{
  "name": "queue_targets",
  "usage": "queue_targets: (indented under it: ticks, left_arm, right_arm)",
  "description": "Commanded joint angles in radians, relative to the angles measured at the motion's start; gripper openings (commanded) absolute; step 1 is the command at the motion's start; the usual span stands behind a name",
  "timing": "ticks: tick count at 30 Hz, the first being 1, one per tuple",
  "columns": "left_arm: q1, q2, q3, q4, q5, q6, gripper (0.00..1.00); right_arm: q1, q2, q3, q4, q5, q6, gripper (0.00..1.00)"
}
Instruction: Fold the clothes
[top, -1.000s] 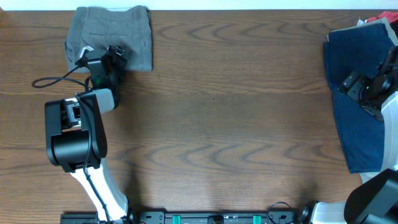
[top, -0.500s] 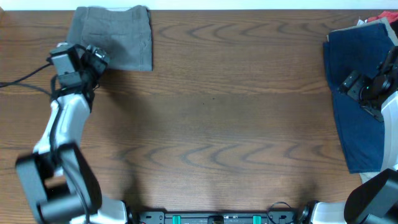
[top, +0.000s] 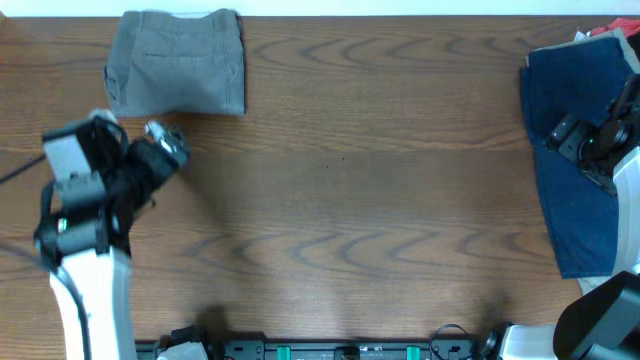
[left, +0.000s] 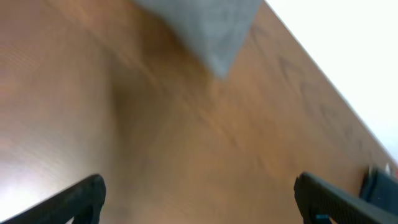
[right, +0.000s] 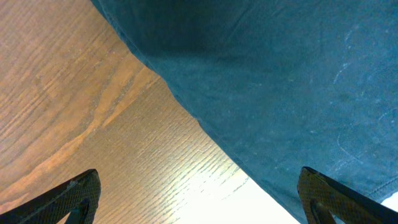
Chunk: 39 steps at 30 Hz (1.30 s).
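Note:
The grey-khaki shorts (top: 178, 74) lie folded at the table's far left; a blurred corner of them shows in the left wrist view (left: 208, 28). My left gripper (top: 165, 143) is open and empty, apart from the shorts and just in front of them; its fingertips (left: 199, 199) frame bare wood. The dark navy garment (top: 570, 150) lies spread at the far right. My right gripper (top: 560, 135) is open and empty, hovering over the navy cloth's left edge (right: 280, 81), fingertips (right: 199, 199) wide apart.
A bit of red cloth (top: 608, 31) shows beyond the navy garment at the back right corner. The brown wooden table (top: 350, 200) spans the view. The arm bases stand along the front edge.
My left arm has drawn back from the folded grey shorts, moving toward the front left, and it is blurred with motion. The right arm has not moved.

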Motion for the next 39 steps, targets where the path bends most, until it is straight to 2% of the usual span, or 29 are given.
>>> queue_targets:
  ticks: [1,8,11,16,34,37,39]
  left_arm:
    - [-0.02,-0.126,-0.013,-0.091,0.031,0.101,0.98]
    - [-0.041,-0.34,-0.043,-0.365,0.031,0.113,0.98]
    - [-0.041,-0.38,-0.043,-0.475,0.031,0.113,0.98]
    - [-0.041,-0.392,-0.043,-0.562,0.031,0.113,0.98]
    - [-0.05,-0.416,-0.046,-0.56,0.023,0.113,0.98]
    - [-0.098,-0.473,-0.072,-0.489,0.022,0.113,0.98]
    - [-0.153,-0.535,-0.126,-0.37,0.012,0.113,0.98]
  right_arm:
    - [-0.011,0.0,0.011,-0.001,0.006,-0.001,0.99]
    - [-0.011,0.0,0.011,-0.001,0.006,-0.001,0.99]
    - [-0.011,0.0,0.011,-0.001,0.006,-0.001,0.99]
    - [-0.011,0.0,0.011,-0.001,0.006,-0.001,0.99]
    - [-0.011,0.0,0.011,-0.001,0.006,-0.001,0.99]
    - [-0.011,0.0,0.011,-0.001,0.006,-0.001,0.99]
    - [-0.011,0.0,0.011,-0.001,0.006,-0.001,0.99]
